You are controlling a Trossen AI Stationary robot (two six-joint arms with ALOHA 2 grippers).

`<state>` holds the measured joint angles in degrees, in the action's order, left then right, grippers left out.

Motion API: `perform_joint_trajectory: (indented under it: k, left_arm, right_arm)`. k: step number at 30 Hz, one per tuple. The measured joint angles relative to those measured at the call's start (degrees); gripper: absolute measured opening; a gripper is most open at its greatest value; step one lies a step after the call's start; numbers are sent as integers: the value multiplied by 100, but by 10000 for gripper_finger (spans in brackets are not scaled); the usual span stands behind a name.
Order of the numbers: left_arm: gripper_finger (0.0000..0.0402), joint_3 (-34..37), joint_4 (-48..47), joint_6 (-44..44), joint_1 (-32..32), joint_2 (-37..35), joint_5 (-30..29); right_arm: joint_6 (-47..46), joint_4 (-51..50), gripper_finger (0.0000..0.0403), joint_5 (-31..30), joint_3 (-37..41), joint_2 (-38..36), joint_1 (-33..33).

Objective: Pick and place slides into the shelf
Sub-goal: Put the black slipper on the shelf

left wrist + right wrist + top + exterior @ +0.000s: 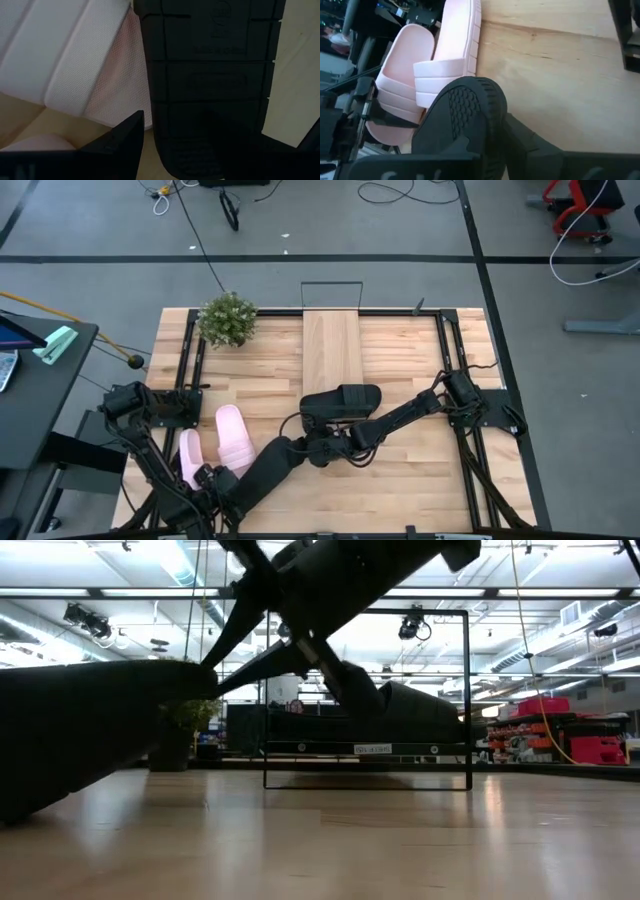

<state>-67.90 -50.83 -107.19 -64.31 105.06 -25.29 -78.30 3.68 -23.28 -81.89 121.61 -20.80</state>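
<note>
A black slide (345, 399) is seen on the shelf (331, 348), its toe end near the board's front edge. A second black slide (462, 122) is seen sole-up, its end clamped between the fingers of the right gripper (322, 448), in front of the first slide. Its sole (210, 75) (300, 445) fills the left wrist view, framed by the spread fingers of the left gripper; whether they press on it cannot be told. Two pink slides (232, 440) lie side by side, well to the left of the shelf and nearer the table's (400, 480) front edge. A potted plant (228, 318) stands left of the shelf.
</note>
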Motion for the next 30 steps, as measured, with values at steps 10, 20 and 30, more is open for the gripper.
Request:
perform_joint_trajectory:
  k: [10, 20, 30]
  left_arm:
    - [216, -28, 65, -59, -292, -276, -444]
    - [210, -35, 107, -83, -438, -530, -883]
    - [199, -35, 353, 29, -475, -776, -2093]
  right_arm:
    - [1674, -302, 38, 257, -4, -1059, -89]
    - [3285, -519, 36, 70, -10, -2368, -83]
    - [6789, -417, 34, -390, -13, -3756, -23]
